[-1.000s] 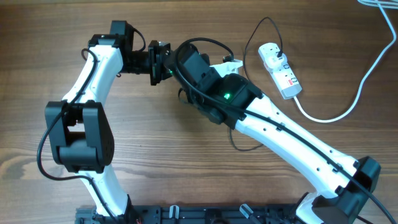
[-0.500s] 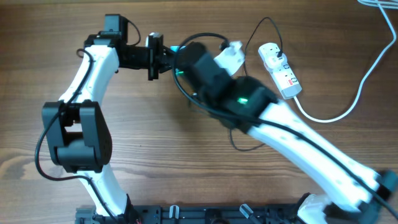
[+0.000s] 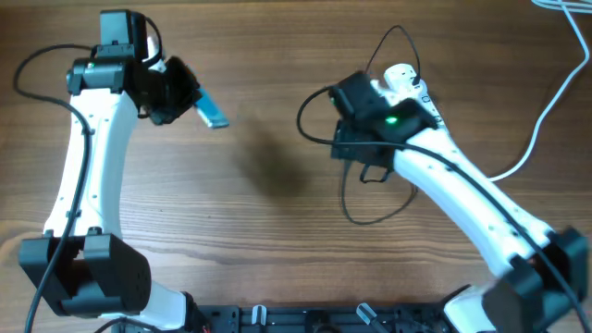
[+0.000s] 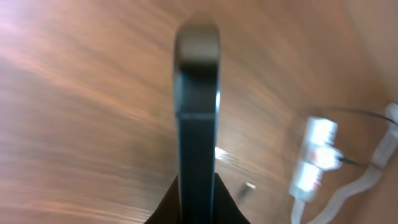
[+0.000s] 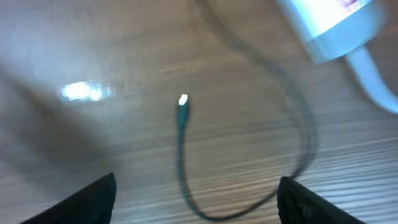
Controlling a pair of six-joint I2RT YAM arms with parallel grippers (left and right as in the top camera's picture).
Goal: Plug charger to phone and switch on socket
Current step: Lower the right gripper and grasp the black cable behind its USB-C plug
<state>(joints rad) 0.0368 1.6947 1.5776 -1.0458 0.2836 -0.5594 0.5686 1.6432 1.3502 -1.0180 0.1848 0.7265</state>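
**Materials and shapes.** The surface [image 3: 277, 231] is showing brown wood with fine grain running left to right. The phone [image 3: 211, 112] is appearing as a thin flat slab. Overhead it is presenting a narrow strip of bright cyan screen. In the left wrist view it is showing only a dark, smooth edge with a paler rounded end. The socket [image 5: 323, 22] is lying at the far right as a long white plastic block bearing small red marks. A thick white cord [image 3: 546, 111] is curving away from it to the right. The charger [image 3: 344, 194] is trailing as a thin black cable in a loose loop on the wood. Its small plug tip [image 5: 182, 102] is lying free on the surface, well apart from the phone.

**Pose.** The left arm [image 3: 79, 176], white shells with black joints, is rising from the near left edge and bending rightward at the far left. The left claw [image 3: 185, 97] is pinching the phone between its dark fingers, holding it out to the right, with its edge toward the wrist camera. The right arm [image 3: 472, 199] is stretching diagonally from the near right toward the socket, partly covering it overhead. The right claw [image 5: 197, 180] is standing spread wide and gripping nothing, with the plug tip just beyond its fingertips in the wrist view.
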